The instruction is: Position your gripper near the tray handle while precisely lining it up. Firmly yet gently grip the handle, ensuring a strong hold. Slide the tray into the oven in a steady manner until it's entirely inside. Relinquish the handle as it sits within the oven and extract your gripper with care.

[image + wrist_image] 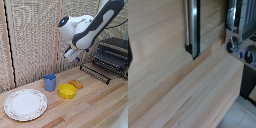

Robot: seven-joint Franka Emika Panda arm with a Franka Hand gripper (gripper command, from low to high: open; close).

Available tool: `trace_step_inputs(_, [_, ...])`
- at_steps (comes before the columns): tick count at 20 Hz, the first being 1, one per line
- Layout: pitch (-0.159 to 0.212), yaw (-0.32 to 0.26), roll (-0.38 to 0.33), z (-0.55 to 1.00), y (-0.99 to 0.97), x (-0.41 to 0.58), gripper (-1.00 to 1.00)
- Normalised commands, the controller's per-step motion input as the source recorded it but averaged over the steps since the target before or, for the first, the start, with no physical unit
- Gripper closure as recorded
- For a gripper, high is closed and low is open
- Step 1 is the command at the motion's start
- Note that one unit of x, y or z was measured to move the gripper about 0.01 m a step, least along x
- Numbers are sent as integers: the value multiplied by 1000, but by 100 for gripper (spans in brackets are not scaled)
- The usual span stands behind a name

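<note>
I judge I'm in the approach step: nothing is gripped yet, and the arm hangs above the table with the gripper (71,54) near the middle of the exterior frame, pointing down. The oven (113,56) sits at the right edge of that frame, its door dropped open, and the tray (106,62) pokes out of its mouth over the door. The thin dark bar along the front edge, lower left of the oven, is the handle edge of its open door; at this size I can't separate the tray handle cleanly from the door's edge.

The gripper sits up and to the left of that bar, clearly apart from it, not touching. The fingers are spread, though they are small in the exterior view, and the wrist view shows only a dark sliver at its left edge, plus the wooden table (188,95) and the oven's knobs (232,46) at upper right.

Next move, in my judgement: travel right and down, square the jaws to the tray handle, and straddle it before closing.
</note>
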Motion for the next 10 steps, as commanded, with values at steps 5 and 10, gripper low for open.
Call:
trace_step_inputs(5, [-2,31,-271,-233,-599,0,-100])
trace_step_inputs(10, [-1,2,-168,-162,-707,12,-100])
